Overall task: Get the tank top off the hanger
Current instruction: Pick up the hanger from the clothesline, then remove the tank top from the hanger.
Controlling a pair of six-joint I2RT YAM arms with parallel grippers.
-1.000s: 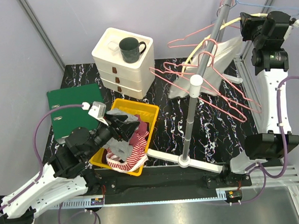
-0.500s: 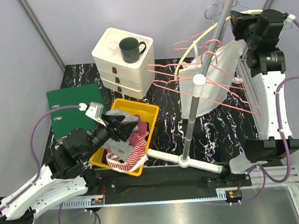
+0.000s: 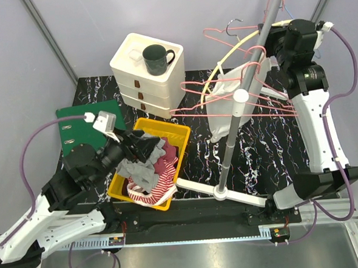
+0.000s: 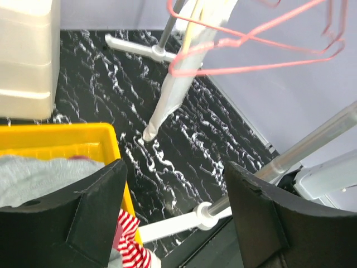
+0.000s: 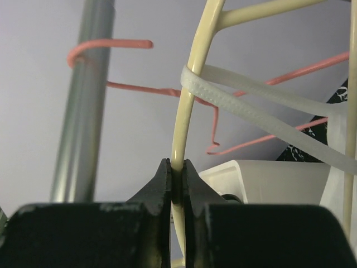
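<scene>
A white tank top [image 3: 225, 107] hangs from a cream hanger [image 3: 222, 66] beside the tilted grey rail [image 3: 256, 49]. My right gripper [image 3: 269, 38] is up high at the rail, shut on the cream hanger. In the right wrist view the thin hanger rod [image 5: 189, 100] runs straight between my pinched gripper [image 5: 177, 178], and a white tank top strap [image 5: 251, 109] loops over it. My left gripper [image 3: 145, 149] hovers over the yellow bin [image 3: 176, 134], open and holding nothing. From the left wrist the open gripper [image 4: 175, 167] frames the tank top [image 4: 173, 95] hanging to the tabletop.
Several pink wire hangers [image 3: 250, 108] hang on the rail around the tank top. The rack's white base [image 3: 231, 194] lies near the front edge. The bin holds striped and grey clothes [image 3: 148, 172]. White drawers [image 3: 148, 81] with a dark mug [image 3: 156, 57] and a green binder [image 3: 81, 119] sit to the left.
My right gripper has carried the cream hanger leftward, and the tank top swung left with it. The pink hangers shifted. My left arm rose slightly over the bin.
</scene>
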